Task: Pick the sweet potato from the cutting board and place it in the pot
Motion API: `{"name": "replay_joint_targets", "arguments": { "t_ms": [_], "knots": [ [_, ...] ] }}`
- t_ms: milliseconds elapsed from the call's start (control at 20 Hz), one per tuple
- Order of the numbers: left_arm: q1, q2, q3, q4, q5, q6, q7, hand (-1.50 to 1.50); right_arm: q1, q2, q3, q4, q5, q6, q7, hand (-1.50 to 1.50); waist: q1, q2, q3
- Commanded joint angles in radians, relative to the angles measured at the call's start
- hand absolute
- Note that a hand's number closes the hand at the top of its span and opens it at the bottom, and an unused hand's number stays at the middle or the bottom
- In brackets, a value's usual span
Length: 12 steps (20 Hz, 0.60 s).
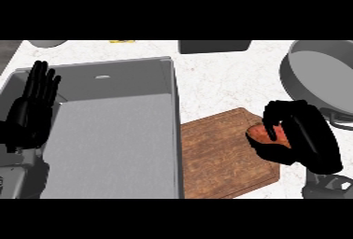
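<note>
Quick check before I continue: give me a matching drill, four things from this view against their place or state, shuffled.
Things:
1. sweet potato
2. pot
3. left robot hand
4. cutting board

Places or states:
A. open, fingers up, over the bin's left edge
B. at the counter's upper right
C. wooden, right of the bin
D. enclosed by the right robot hand's fingers

Pairs: 1-D, 2-B, 3-A, 4-C

A white speckled counter (221,79) is seen, with a grey open bin standing on it at the left.
</note>
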Motion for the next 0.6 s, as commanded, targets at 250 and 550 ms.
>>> {"name": "replay_joint_targets", "arguments": {
  "t_ms": [250,550],
  "knots": [
    [-0.056,-0.003,-0.003,0.025,0.001,-0.016,0.009,0.00,0.022,-0.098,-0.363,-0.307,-0.161,0.111,0.217,1.50,0.048,0.017,0.002],
    [-0.094,-0.024,-0.026,0.028,-0.014,-0.010,0.041,0.00,-0.015,-0.289,-0.622,0.017,-0.316,0.154,0.007,1.50,0.063,0.021,0.003]
  ]
}}
